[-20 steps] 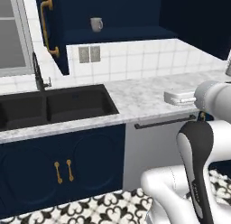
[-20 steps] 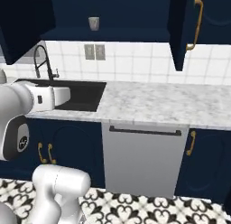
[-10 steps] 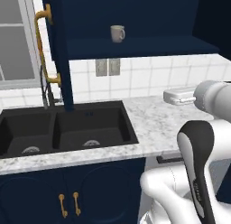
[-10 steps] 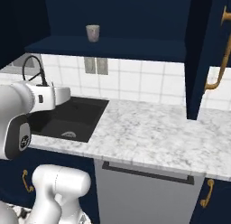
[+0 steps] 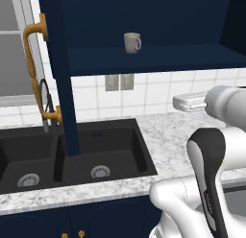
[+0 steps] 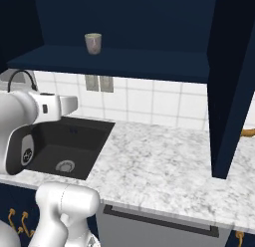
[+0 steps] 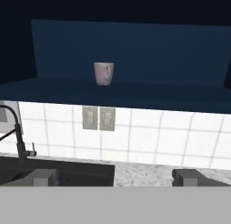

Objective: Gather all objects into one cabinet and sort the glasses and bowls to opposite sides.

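At the far left in the left base view, the tall dark navy cabinet door stands swung open, edge-on, with its long curved brass handle facing the window side. Beneath it, a thin black gooseneck faucet rises at the back edge of the black double-basin sink, which is set into the left part of the white-grey marbled counter.

Next to the right, the open dark navy wall cabinet hangs above the sink and counter. On its bottom shelf stands the one small grey-beige cylindrical mug, upright, in the left half of the shelf and towards the back wall, well away from both side walls. In the hand view the same mug shows its handle turned to the front right. Below the shelf, a pair of grey wall outlets sits on the white tiled backsplash.

Further right, the white arm's two-finger gripper is held level over the counter, pointing at the backsplash, well below and short of the shelf. Its dark fingertips stand wide apart with nothing between them.

At the right edge in the right base view, another navy cabinet door hangs open above the counter.
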Robot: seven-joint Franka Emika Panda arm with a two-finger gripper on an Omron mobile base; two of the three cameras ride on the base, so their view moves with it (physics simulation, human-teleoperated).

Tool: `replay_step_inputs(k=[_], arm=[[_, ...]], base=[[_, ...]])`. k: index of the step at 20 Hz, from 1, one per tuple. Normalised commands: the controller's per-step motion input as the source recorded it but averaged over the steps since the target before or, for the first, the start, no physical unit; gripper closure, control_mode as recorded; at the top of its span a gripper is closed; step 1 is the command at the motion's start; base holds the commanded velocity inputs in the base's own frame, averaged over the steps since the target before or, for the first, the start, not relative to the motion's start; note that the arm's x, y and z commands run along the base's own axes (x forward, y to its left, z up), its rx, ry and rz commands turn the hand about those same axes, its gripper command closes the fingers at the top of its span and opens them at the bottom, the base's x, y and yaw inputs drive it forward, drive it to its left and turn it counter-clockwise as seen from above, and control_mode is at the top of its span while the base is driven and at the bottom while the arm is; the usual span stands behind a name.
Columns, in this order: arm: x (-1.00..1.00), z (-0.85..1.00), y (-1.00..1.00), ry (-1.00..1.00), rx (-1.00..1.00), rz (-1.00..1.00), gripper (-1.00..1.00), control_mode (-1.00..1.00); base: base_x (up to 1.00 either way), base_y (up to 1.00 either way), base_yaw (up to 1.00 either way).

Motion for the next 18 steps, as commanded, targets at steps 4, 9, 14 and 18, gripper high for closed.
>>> replay_step_inputs(k=[4,9,14,18], arm=[[0.0,0.0,0.0,0.0,0.0,0.0,-1.0,1.0],[0.0,0.01,-0.04,0.0,0.01,0.01,-1.0,-1.0],[0.0,0.61,-0.25,0.02,0.17,0.03,-1.0,-1.0],[-0.04,0.77,-0.03,0.03,0.13,0.02,-1.0,-1.0]], base=[[0.27,0.0,0.0],[0.12,-0.03,0.0],[0.0,0.0,0.0],[0.0,0.0,0.0]])
